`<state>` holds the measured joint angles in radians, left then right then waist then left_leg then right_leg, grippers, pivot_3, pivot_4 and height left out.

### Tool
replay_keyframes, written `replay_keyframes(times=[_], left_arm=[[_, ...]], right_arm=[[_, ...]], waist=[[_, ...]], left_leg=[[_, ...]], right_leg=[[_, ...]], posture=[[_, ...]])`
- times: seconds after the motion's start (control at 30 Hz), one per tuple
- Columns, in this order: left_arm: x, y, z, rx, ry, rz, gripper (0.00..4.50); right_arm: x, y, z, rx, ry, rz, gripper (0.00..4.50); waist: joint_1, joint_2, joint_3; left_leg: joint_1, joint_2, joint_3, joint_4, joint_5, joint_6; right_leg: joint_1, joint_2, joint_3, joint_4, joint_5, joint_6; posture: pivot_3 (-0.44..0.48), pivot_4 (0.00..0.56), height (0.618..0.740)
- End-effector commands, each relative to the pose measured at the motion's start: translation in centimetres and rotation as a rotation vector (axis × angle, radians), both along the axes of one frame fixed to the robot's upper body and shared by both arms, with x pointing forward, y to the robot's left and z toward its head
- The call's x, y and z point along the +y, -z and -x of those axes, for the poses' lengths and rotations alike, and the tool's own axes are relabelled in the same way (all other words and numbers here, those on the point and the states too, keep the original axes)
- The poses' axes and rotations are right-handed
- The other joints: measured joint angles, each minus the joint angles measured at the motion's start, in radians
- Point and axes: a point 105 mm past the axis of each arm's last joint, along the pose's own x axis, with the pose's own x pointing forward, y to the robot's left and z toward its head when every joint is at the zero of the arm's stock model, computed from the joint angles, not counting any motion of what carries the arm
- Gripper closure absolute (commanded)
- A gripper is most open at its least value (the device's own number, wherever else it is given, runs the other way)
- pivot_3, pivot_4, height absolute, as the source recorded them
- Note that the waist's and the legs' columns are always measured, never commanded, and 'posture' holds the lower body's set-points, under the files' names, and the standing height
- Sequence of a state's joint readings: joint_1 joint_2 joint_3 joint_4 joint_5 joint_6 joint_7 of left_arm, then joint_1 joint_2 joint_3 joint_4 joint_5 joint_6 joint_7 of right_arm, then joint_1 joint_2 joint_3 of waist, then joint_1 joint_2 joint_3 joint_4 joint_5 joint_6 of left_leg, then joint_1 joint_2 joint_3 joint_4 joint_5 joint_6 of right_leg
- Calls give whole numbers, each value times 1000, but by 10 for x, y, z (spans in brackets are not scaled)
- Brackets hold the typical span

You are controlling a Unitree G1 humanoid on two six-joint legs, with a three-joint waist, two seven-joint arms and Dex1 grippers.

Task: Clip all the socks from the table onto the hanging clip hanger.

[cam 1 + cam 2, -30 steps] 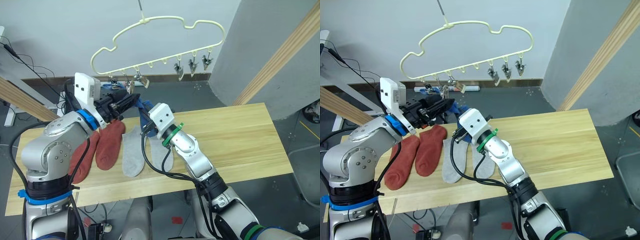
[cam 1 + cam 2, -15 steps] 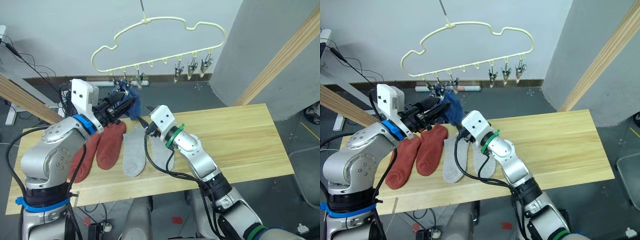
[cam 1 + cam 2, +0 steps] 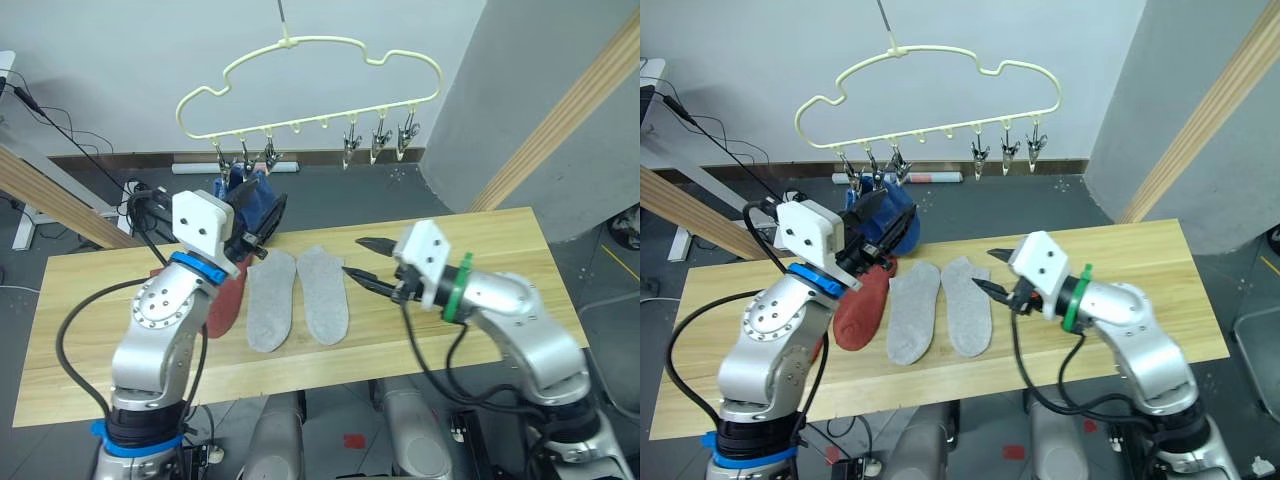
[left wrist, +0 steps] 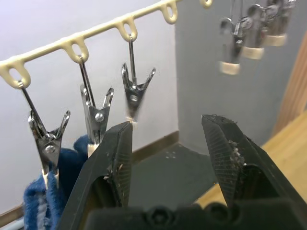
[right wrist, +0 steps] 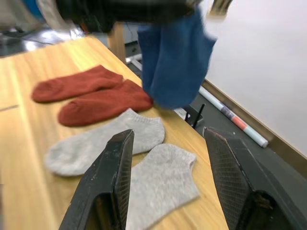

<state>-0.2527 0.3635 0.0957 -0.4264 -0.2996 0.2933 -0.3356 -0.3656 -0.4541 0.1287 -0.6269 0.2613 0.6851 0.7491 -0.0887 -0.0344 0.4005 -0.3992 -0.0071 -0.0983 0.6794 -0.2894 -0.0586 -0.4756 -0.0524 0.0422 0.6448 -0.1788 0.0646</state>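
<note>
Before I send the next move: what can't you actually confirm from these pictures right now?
- Blue socks: whether one or two hang from the clip hanger; the left gripper covers them in the eye views.
- Rust-red socks: mostly behind the left arm in the eye views.
</note>
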Motion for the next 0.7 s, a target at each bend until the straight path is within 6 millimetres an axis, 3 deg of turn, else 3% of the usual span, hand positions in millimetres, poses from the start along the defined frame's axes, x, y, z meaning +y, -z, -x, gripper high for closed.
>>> replay_keyframes(times=[0.03, 0.33, 0.7], left_arm=[[0, -3, -2, -69, -54, 9, 1979], [-5, -6, -13, -113, -122, 83, 1979], [-10, -13, -34, -122, -143, 121, 1979]], right_arm=[[-8, -16, 11, -5, -30, -5, 2116], [-26, -21, 9, 22, 11, 38, 2116], [-26, -30, 8, 9, 3, 20, 2116]], waist=[[-2, 0, 0], [-2, 0, 0], [-2, 0, 0]], left_leg=[[0, 0, 0, 0, 0, 0], [0, -1, 1, 1, 0, 1], [0, -1, 1, 1, 0, 1]], right_leg=[[0, 0, 0, 0, 0, 0], [1, 0, 1, -1, 1, 1], [1, 0, 1, -1, 1, 1]], posture=[[-175, 403, 740], [-204, 400, 740], [-214, 401, 740]])
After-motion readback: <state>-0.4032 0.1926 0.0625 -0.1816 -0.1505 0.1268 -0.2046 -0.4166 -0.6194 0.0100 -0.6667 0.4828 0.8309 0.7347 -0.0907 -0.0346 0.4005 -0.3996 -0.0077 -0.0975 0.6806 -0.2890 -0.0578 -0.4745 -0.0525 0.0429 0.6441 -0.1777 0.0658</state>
